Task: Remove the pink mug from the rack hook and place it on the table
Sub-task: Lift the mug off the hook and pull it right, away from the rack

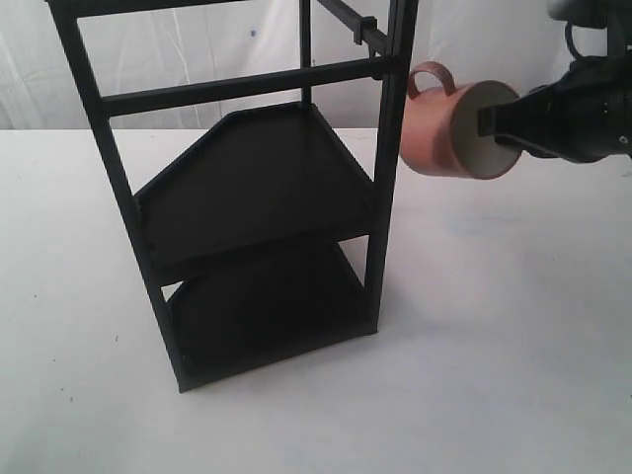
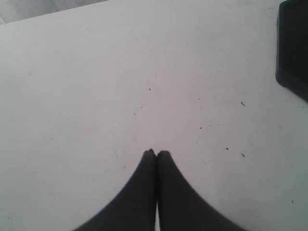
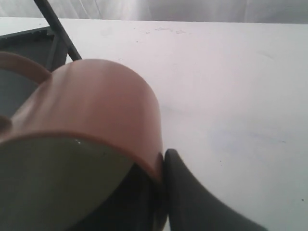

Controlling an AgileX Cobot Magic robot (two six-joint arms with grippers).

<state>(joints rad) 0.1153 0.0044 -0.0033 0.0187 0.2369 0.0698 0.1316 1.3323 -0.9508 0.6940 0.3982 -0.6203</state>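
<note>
The pink mug (image 1: 449,133) hangs in the air on its side, just right of the tall black rack (image 1: 257,188). Its loop handle (image 1: 432,75) points up, close to the rack's right post (image 1: 393,89). I cannot make out a hook peg inside the loop. My right gripper (image 1: 491,123) is shut on the mug's rim, one finger inside the cream interior and one outside. The right wrist view shows the mug (image 3: 96,106) filling the near side, clamped by the gripper (image 3: 161,159). My left gripper (image 2: 156,152) is shut and empty above the white table (image 2: 96,72).
The rack's two angular shelves (image 1: 247,296) stand mid-table, left of the mug. A rack corner (image 2: 293,48) shows at the edge of the left wrist view. White tabletop (image 1: 494,346) spreads below and right of the mug. A white wall lies behind.
</note>
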